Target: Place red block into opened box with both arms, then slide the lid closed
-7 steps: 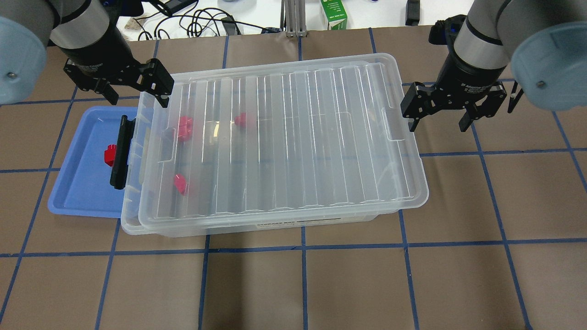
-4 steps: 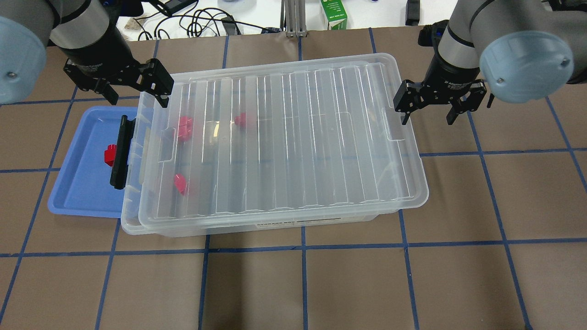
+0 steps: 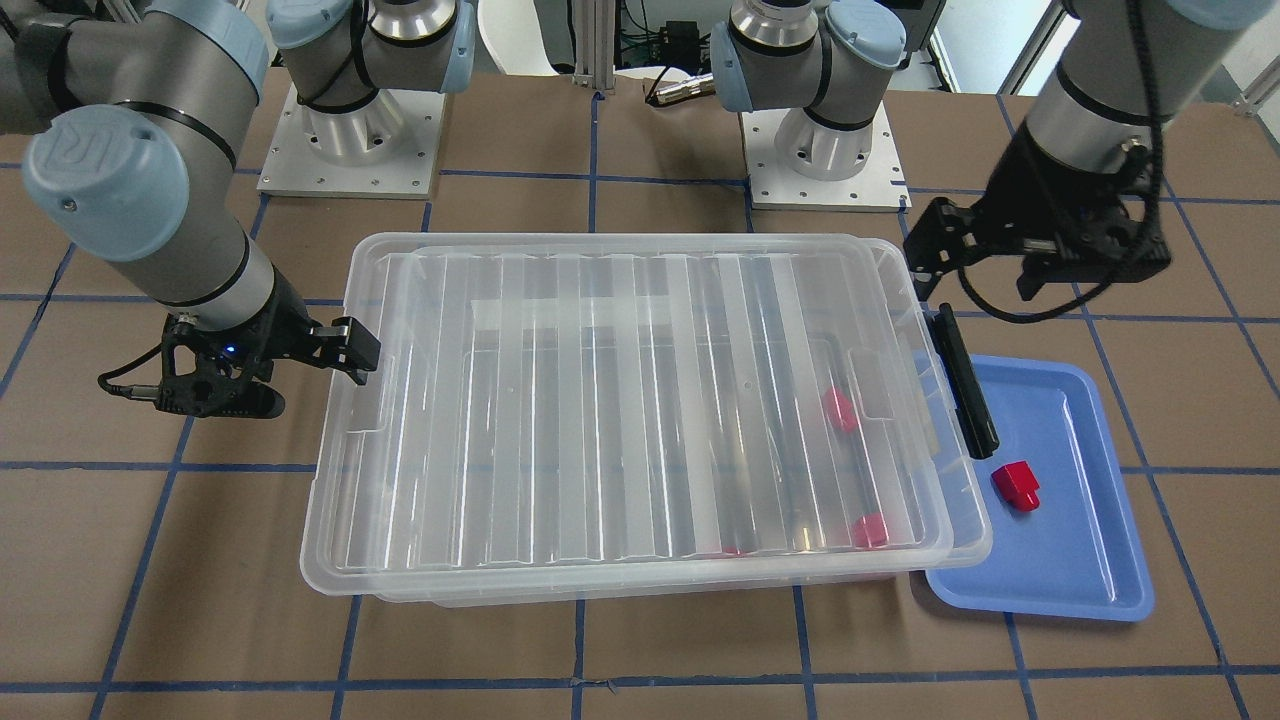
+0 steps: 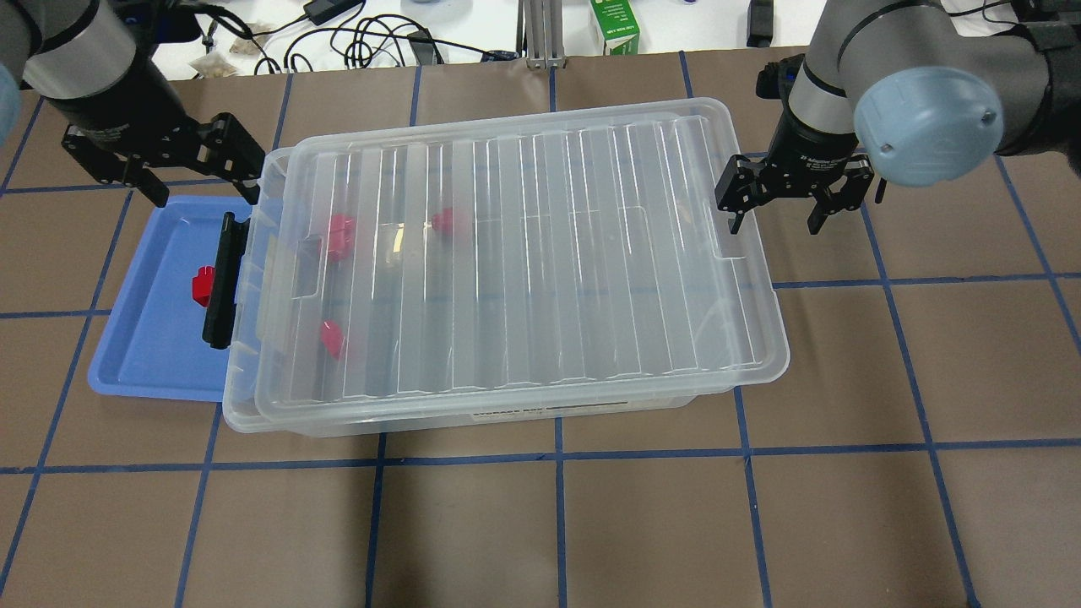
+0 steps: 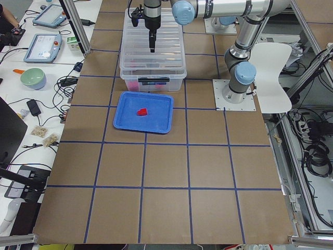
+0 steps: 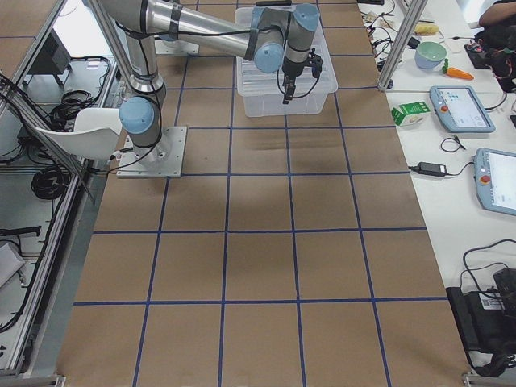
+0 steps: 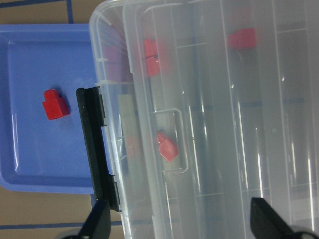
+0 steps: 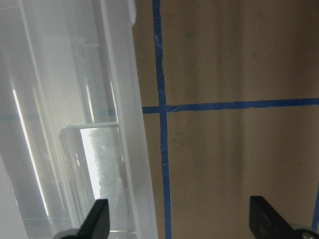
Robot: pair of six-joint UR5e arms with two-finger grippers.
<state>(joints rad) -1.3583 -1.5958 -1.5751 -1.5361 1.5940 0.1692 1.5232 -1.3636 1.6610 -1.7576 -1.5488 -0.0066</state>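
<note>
Box (image 4: 507, 415): clear plastic bin on surface (image 4: 591, 523), holding three stored red blocks (image 4: 340, 232).
Lid (image 4: 524, 253): ribbed, lying on the rim, offset toward the right arm; narrow gap at the left end.
Right tool (image 4: 775, 221): fingers apart, empty, just beside the lid's right edge, probably to pull it open.
Left tool (image 4: 201, 181): fingers apart, empty, over the blue tray's (image 4: 148, 355) far end.
Red block (image 4: 203, 285): in the tray, near left tool, untouched.

We see two silver tubular arms (image 3: 205, 255) with pale blue joint caps (image 3: 95, 180), black two-finger grippers (image 4: 774, 225), black cables (image 3: 1152, 90) and screwed silver base plates (image 3: 400, 172).
</note>
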